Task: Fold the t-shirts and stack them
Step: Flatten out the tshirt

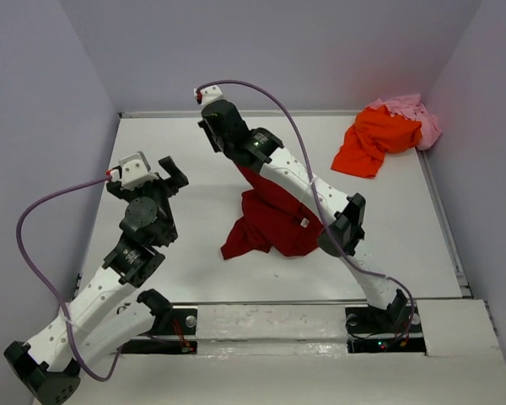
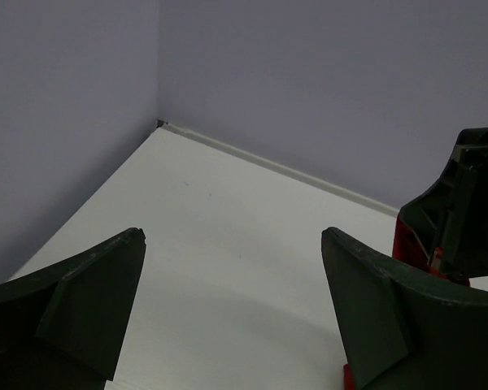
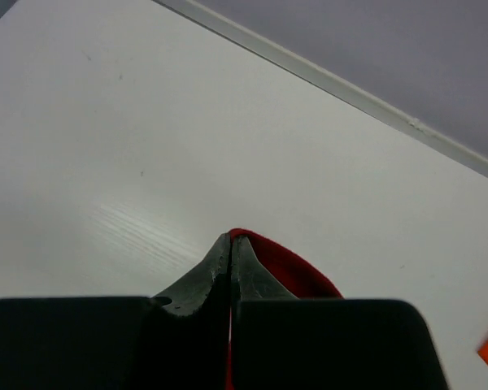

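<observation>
Right gripper [image 3: 229, 244] was clamped fully closed on an edge of the dark red shirt [image 1: 274, 219] — a fold of red cloth showed right at the fingertips in the wrist view. I read that hold as a pull to spread the shirt out. The arm reached far across the desk [image 1: 388, 236] toward the back left, with the shirt trailing bunched beneath it and its bulk lying near the middle of the desk. So the shirt met the gripper at its tips and ran back under the forearm toward the bases.

Left gripper [image 2: 232, 236] was wide open with nothing in it, hovering over bare desk on the left. The red shirt was off to its right, apart from it. My guess — it was placed to take a second corner.

Orange shirt [image 1: 373, 139] and pink shirt [image 1: 413, 114] lay crumpled together in the far right corner, orange partly over pink, well apart from both grippers. Neither was folded, and no stack was begun.
</observation>
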Controlling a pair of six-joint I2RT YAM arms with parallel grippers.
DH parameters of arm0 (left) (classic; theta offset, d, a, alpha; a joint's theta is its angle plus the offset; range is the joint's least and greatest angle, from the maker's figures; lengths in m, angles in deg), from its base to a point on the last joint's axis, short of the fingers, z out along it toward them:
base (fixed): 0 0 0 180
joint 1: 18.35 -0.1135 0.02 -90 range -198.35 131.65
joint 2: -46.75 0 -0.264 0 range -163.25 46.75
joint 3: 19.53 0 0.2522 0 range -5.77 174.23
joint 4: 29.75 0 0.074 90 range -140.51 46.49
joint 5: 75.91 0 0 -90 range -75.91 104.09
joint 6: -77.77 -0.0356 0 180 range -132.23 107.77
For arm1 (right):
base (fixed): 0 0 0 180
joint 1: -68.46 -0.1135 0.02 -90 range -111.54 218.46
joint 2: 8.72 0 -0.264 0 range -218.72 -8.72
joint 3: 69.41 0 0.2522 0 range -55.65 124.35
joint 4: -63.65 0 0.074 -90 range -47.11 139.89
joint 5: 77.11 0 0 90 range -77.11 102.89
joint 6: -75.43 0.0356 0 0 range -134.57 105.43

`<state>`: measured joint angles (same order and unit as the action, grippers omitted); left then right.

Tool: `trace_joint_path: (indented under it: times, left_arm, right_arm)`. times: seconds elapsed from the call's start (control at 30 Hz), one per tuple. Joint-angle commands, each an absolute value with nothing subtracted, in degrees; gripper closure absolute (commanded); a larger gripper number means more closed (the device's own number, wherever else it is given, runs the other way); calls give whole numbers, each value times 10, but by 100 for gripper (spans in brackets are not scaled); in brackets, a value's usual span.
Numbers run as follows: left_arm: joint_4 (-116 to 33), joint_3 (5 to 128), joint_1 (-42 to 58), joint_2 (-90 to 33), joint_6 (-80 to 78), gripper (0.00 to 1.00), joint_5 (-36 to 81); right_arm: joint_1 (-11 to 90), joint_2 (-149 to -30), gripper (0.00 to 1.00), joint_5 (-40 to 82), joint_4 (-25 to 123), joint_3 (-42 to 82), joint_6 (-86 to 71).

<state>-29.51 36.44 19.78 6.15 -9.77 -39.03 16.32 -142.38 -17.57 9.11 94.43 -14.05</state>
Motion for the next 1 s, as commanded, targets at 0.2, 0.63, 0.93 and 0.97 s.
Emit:
trace_joint_path:
  times: [0.2,0.63,0.93,0.97]
  left_arm:
    - [-283,371,186,24,-91,1,-387]
    - [-301,381,184,1,-77,1,-357]
    - [-306,383,184,-11,-69,1,-336]
    - [-306,383,184,-12,-69,1,-335]
  right_arm:
    - [170,-1351,95,-59,197,881,-130]
    - [198,-1102,25,-200,197,403,-11]
    - [249,-1046,26,-211,222,247,66]
    - [249,-1048,27,-208,224,241,68]
